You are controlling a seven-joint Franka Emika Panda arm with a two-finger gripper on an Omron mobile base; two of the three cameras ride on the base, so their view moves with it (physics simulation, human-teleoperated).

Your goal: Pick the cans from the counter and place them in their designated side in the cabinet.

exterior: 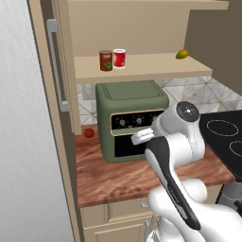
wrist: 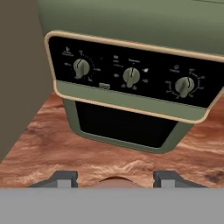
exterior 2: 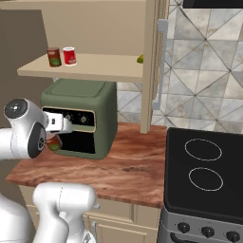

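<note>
Left base view: the arm reaches down to the front of a green countertop oven (exterior: 132, 101) that stands on the reddish wood-grain counter (exterior: 113, 182). High above the pincer, on the shelf of the tan cabinet (exterior: 142, 71), a brown-red can with a green patch (exterior: 106, 60) and a bright red can (exterior: 119, 58) stand upright just beside each other. Their labels are too small to read. A yellow-green fruit (exterior: 182, 54) lies on the far end of the same shelf. A small red fruit (exterior: 89, 133) sits on the counter beside the oven, near the cabinet door with its grey bar handle (exterior: 56, 61). A black stovetop (exterior: 222, 132) adjoins the counter, and grey patterned tiles (exterior: 208, 92) cover the wall.

Right base view: the pincer (exterior 2: 53, 139) hangs in front of the oven's dark door, above the counter. It is clenched on a held can (exterior 2: 54, 144), brown-red with some green. The two shelf cans are straight above it and the stovetop is well off to the side.

Hand view: the pincer (wrist: 116, 180) shows two dark tips with the held can's rounded reddish top (wrist: 116, 182) between them. Ahead is the oven's black panel with three knobs (wrist: 131, 76). The small white markings around them are illegible. Wood-grain counter lies below.
</note>
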